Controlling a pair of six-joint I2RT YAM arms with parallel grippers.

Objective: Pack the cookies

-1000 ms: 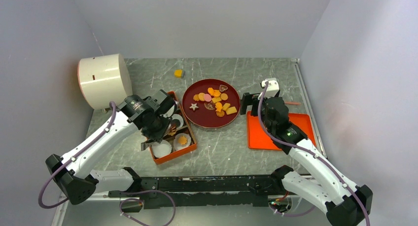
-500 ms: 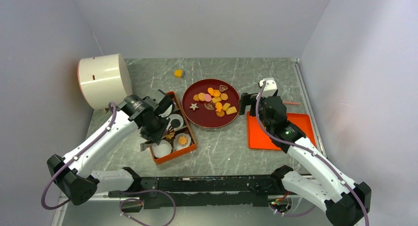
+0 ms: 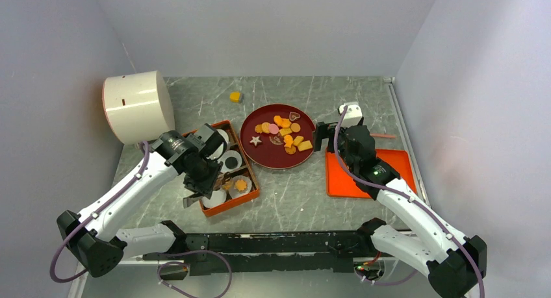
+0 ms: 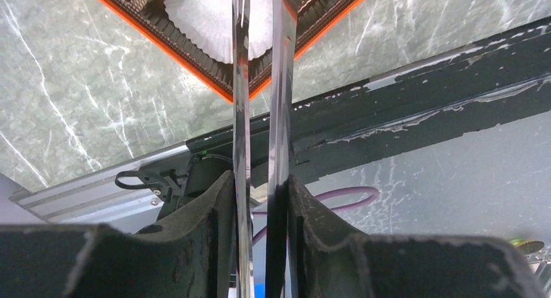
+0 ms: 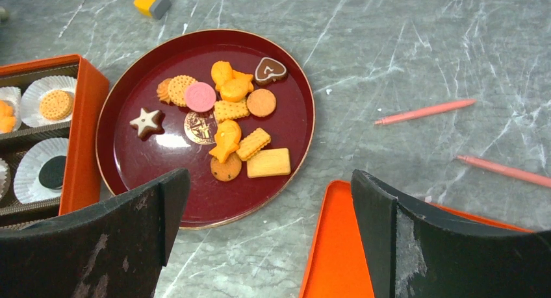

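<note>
**Cookie-packing scene, with positions given relative to the red plate.** Most cookies (image 3: 284,134) lie on the red plate (image 3: 260,156), grouped over its middle and right part. They are orange and yellow rounds and blocks, one pink round, a dark heart near the far rim, and a white star toward the left.

Just left of the plate stands an orange box (image 3: 255,187) lined with white paper cups (image 4: 208,15). At least four cups each hold a cookie: a dark round, an orange flower, an orange round and another orange one.

The left fingers (image 4: 242,84) are two thin blades with a narrow gap between them. They hang over a cup at the box end farthest from the plate. Their tips run out of the wrist view, so whether they grasp anything cannot be told.

The right fingers (image 5: 170,194) are spread wide and empty, just right of the plate, at the left edge of an orange tray (image 3: 364,181).

A yellow block (image 3: 235,97) rests on the table (image 3: 292,194) beyond the plate's far-left rim. Two pink sticks (image 5: 425,111) lie to the plate's right, and a white drum (image 3: 135,105) sits well to its left.
</note>
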